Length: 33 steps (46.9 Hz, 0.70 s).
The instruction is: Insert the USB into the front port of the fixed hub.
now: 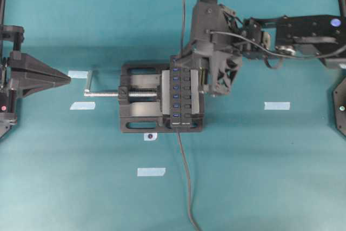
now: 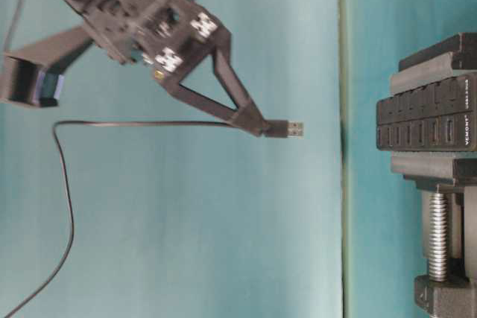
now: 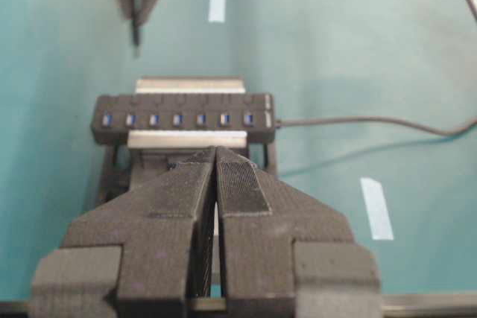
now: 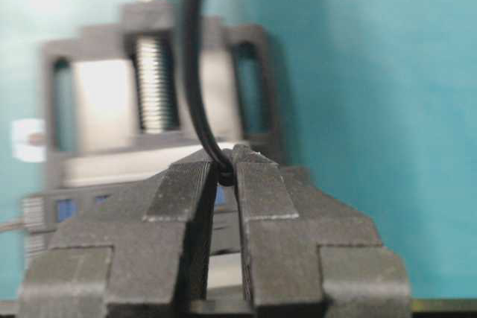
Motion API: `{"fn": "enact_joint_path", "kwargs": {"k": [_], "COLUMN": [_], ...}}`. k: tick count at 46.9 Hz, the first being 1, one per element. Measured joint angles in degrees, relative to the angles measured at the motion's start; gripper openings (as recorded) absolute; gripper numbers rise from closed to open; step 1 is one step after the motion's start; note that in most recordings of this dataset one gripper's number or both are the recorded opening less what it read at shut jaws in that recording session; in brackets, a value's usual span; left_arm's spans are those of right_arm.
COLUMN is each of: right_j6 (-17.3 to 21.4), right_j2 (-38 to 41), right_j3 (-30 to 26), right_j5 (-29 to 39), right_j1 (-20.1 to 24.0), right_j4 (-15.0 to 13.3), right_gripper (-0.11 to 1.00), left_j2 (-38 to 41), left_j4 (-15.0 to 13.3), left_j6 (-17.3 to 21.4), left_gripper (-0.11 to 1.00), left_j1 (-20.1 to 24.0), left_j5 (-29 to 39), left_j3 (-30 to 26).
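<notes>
- Where the right gripper (image 2: 257, 126) pinches it, the USB (image 2: 287, 129) shows in the table-level view as a small dark plug with a short silver metal tip jutting past the fingertips, held in the air and well apart from the fixed hub (image 2: 428, 123).
- Its thin dark cable (image 2: 141, 123) runs straight back from the plug, then curves down in a long loop.
- In the right wrist view the cable (image 4: 192, 65) rises from between the ribbed fingers (image 4: 257, 188), which are clamped on it with only a narrow gap.
- The fixed hub (image 1: 183, 91) is a long narrow black bar with a row of small blue ports and black buttons beside them, clamped in a black vise (image 1: 141, 98) with a silver screw (image 1: 105, 94) on the teal worktop (image 1: 259, 177).
- From overhead, the right gripper (image 1: 213, 63) sits just beside the hub's far end.
- The hub's own dark cable (image 1: 186, 187) leaves its near end.
- The left gripper (image 3: 216, 158) is closed on nothing, fingers pressed together, pointing at the hub (image 3: 182, 118).
- Pale tape strips (image 1: 277, 105) lie on the worktop.
</notes>
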Motion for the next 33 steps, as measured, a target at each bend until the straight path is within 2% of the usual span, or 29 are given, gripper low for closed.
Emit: {"fn": "enact_joint_path", "kwargs": {"k": [9,33], "right_j6": [1.4,1.5], "right_j2": [-0.8,0.3], "right_j3": [0.0,0.0], "right_j5": [0.0,-0.2], "right_j1": [1.7,4.7], "right_j4": [0.0,0.1], "right_gripper": [0.07,0.07], "left_j2": [0.0,0.0], "left_j4": [0.1,0.0], "left_j6": [0.0,-0.2], "left_gripper": [0.00,0.00], "left_j1": [0.0,0.0], "left_j5": [0.0,-0.1], "left_j3": [0.1,0.1]}}
